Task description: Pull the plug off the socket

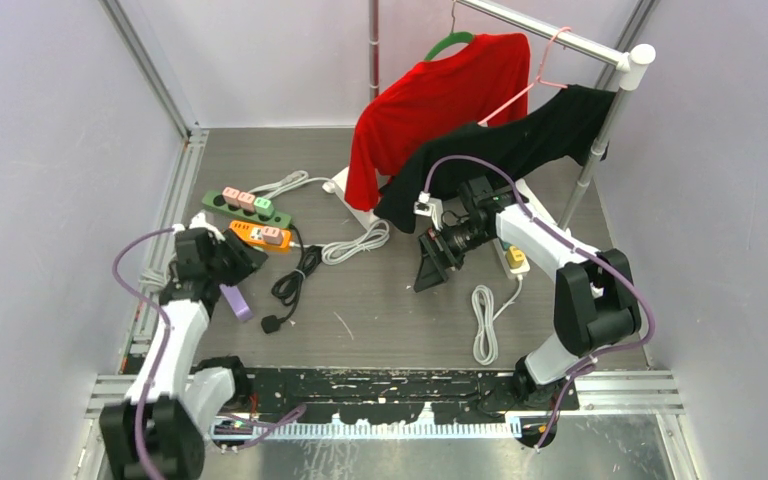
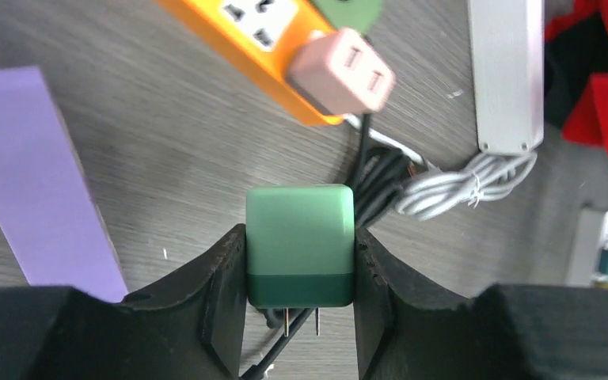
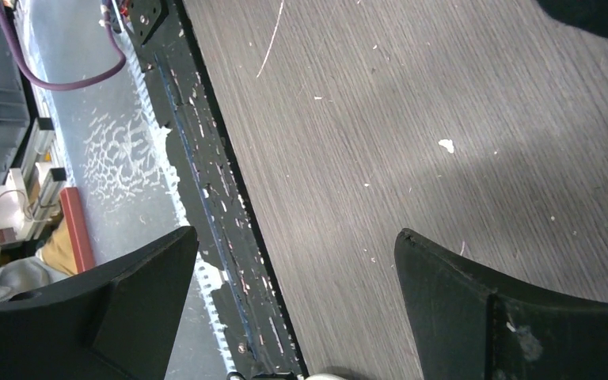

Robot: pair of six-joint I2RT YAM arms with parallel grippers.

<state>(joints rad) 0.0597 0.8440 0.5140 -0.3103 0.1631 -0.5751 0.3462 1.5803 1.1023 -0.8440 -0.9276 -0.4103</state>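
The left gripper (image 2: 299,247) clamps the green plug (image 2: 299,226), prongs bare, with the orange strip (image 2: 265,43) at twelve o'clock. It looks pulled free; next, set it down. The right gripper (image 3: 297,265) gapes empty.

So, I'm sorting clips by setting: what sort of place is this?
Probably a robot lab test cell: plain pale panel walls box in a grey wood-grain table, two robot arms are bolted at its near edge, and props are staged: an orange power strip, a metal clothes rail with a red shirt.
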